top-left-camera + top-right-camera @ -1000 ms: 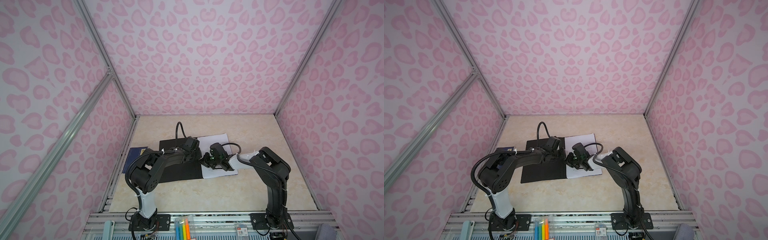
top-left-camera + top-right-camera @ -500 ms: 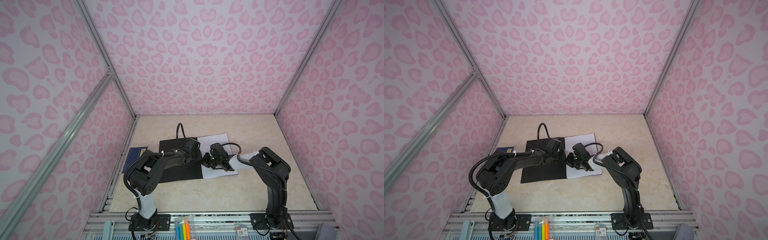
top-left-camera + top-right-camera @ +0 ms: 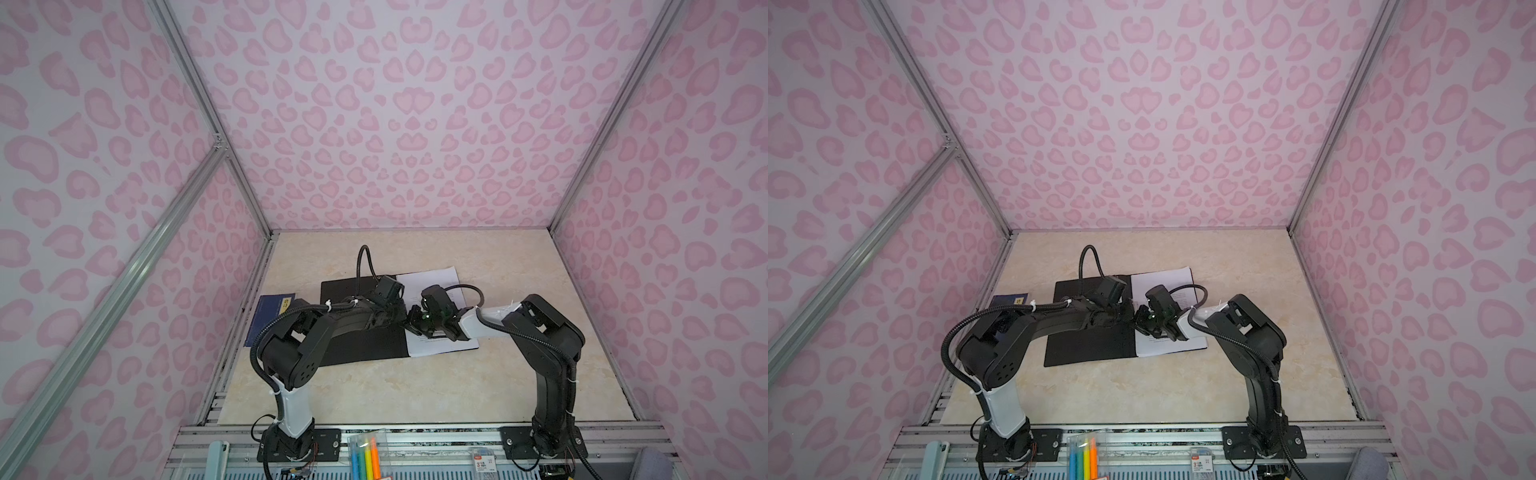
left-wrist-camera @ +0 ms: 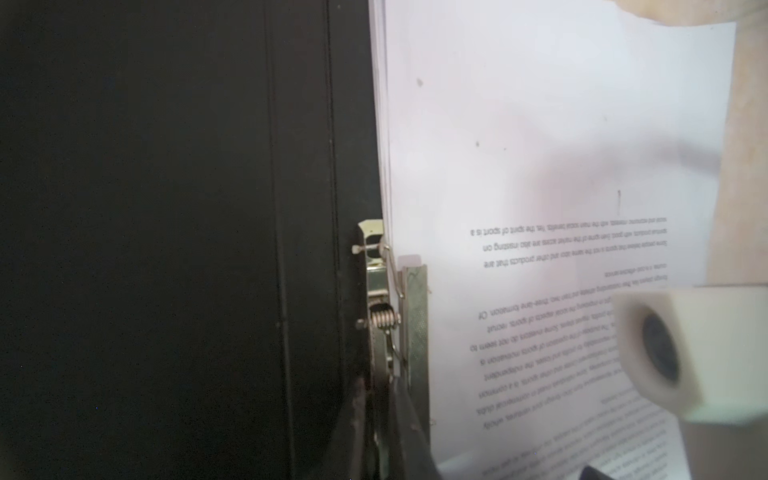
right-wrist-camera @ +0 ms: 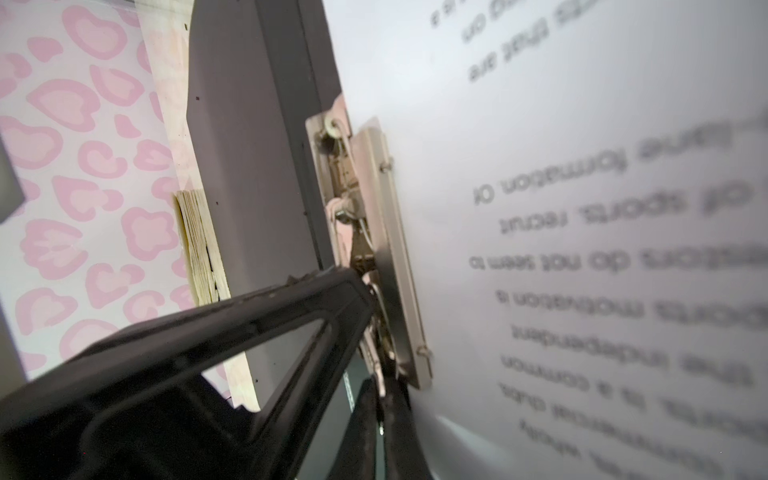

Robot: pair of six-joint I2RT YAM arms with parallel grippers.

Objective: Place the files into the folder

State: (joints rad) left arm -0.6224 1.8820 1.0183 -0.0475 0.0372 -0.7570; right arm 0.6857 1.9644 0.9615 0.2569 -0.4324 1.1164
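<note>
Well to the left of the left claw (image 4: pixel 380 415), a dark blue booklet (image 3: pixel 270 313) is seen near the edge of the bench (image 3: pixel 374 395). It is no part of the job and is best left alone.

Under that claw and just to its left, the folder (image 3: pixel 345 293) is laid open with its black inside up, so that the spine is exposed for loading. The left claw is closed tight at the lever end of the spring clip (image 4: pixel 415 316), which is fixed along the spine. Whether any metal is pinched between its fingers cannot be told from the wrist view.

The clip's flat bar is seen lying on the files (image 4: pixel 561 124), a stack of white printed sheets squared against the spine. The stack lies directly to the right of the left claw and under the right claw (image 5: pixel 382 415). It is judged to be already seated on the folder's right half, with the bar down to pin it.

The right claw is set tip to tip with the left one at the same clip. Its fingers are seen close together, only slightly parted, but whether anything is gripped cannot be made out. The two claws are probably placed there so that the lever can be worked while the sheets are steadied. The closing of the black cover over the stack is judged to remain.
</note>
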